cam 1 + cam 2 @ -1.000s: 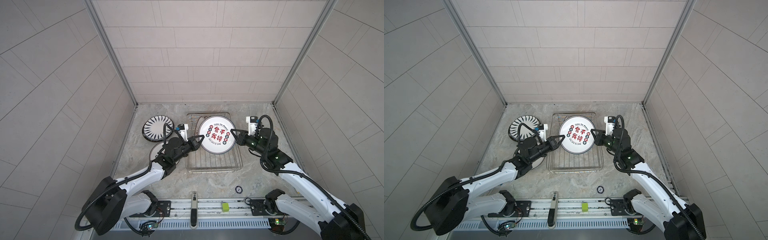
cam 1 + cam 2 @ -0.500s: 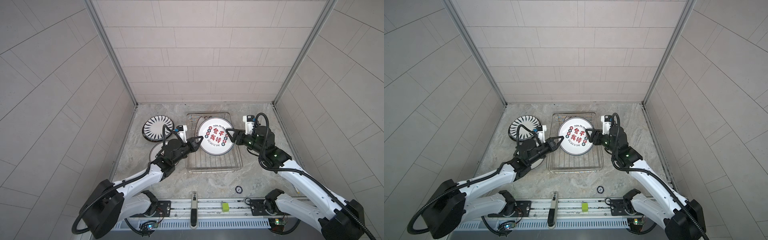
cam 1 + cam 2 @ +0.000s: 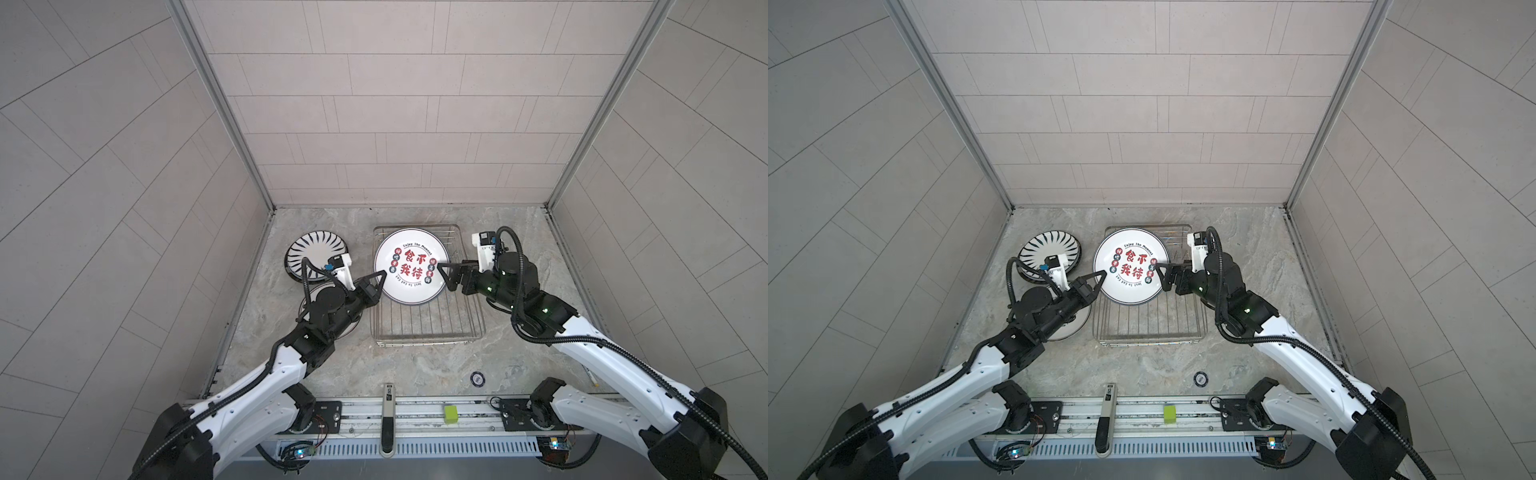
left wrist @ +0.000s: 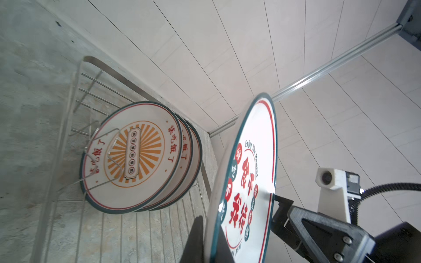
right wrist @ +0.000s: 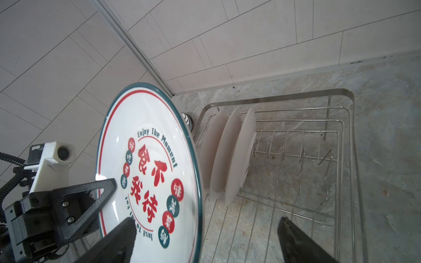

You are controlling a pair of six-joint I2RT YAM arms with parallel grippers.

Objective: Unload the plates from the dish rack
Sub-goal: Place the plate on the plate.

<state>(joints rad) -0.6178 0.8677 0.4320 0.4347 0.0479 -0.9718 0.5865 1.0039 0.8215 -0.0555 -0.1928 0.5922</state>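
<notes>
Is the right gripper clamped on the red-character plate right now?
No, the right gripper stands wide open astride the rim of the red-character plate, which the left gripper pinches at its opposite edge.

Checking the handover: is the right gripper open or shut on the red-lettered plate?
Open. The right gripper stands wide apart, not pinching the red-lettered plate; the left gripper clamps its edge.

Overhead pair; close wrist views across dish rack (image 5: 273,98)
</notes>
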